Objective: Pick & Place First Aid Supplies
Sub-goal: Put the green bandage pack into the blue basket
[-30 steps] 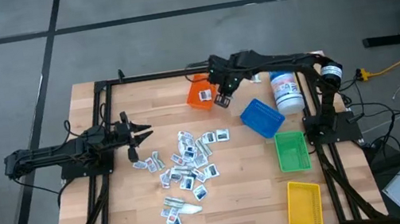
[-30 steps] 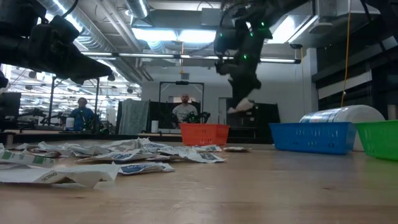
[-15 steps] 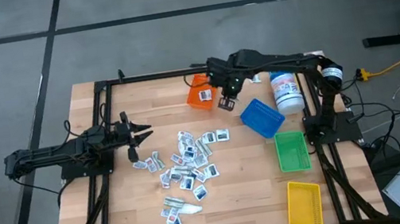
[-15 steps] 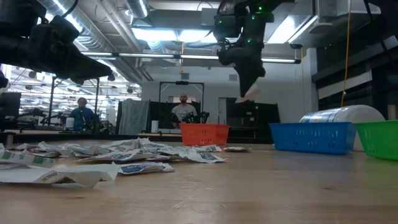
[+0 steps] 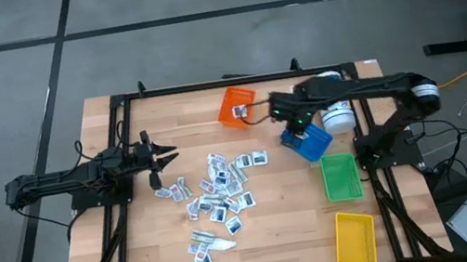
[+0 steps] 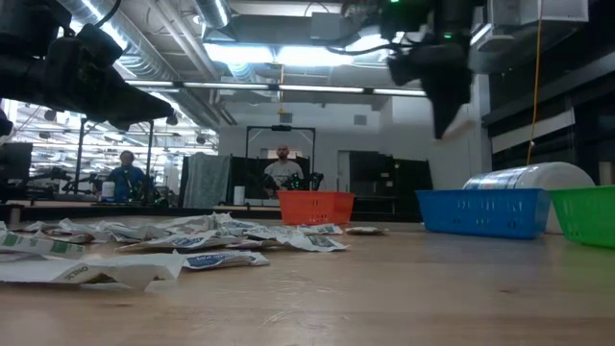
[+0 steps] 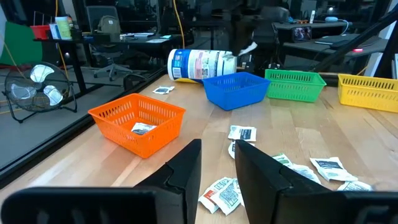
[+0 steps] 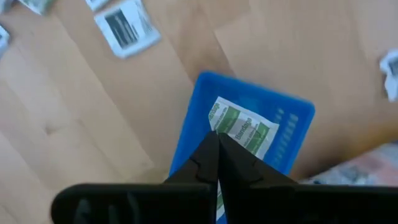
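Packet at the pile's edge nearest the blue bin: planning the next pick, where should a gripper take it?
The packet lies flat on the wood at the fringe of the pile. Probably come straight down from above and pinch across its narrower width, fingers straddling the middle.

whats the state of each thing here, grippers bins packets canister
right gripper: shut on a green-print packet, above the blue bin
left gripper: open, holding nothing, beside the packet pile
orange bin: upright, one packet inside
green bin: upright
yellow bin: upright
canister: lying on its side
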{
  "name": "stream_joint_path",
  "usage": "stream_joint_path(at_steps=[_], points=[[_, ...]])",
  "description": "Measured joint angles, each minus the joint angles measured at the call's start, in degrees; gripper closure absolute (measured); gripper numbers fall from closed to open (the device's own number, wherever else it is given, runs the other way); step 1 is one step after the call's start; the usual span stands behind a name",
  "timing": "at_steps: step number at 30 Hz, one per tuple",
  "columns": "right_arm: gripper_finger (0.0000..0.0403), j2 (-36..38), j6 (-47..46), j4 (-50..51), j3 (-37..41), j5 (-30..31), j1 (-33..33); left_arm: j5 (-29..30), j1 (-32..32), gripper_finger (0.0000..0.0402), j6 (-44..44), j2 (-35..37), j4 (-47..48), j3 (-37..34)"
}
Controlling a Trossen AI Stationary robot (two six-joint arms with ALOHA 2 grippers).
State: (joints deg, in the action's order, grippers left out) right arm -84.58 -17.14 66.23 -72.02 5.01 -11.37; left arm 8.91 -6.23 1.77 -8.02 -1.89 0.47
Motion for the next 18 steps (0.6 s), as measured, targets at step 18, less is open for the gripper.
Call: stream_joint_path(at_steps=[18], points=[[0.0393, 10.4, -3.4, -16.2, 22.1, 3.4, 1.2, 0.0, 0.0, 0.0310, 0.0, 0.0, 0.0, 0.0]])
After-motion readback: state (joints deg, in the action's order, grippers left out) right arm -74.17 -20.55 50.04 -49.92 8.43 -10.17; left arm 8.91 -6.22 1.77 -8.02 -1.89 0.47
